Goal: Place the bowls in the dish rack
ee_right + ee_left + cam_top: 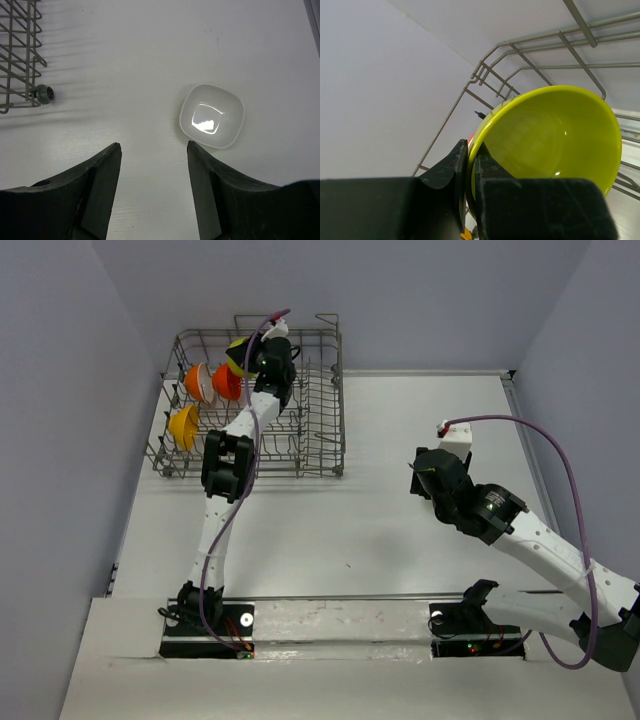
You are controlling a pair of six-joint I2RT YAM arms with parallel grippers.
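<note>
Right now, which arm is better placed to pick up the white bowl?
Right. The right tool is open and empty, facing the white bowl; the left tool is shut on the green bowl at the dish rack.

The top external camera is looking down from above and behind over the table [400,530] and dish rack [318,410], which the left wrist camera is viewing very closely and the right wrist camera, facing straight down at the table, is catching at one corner.
</note>
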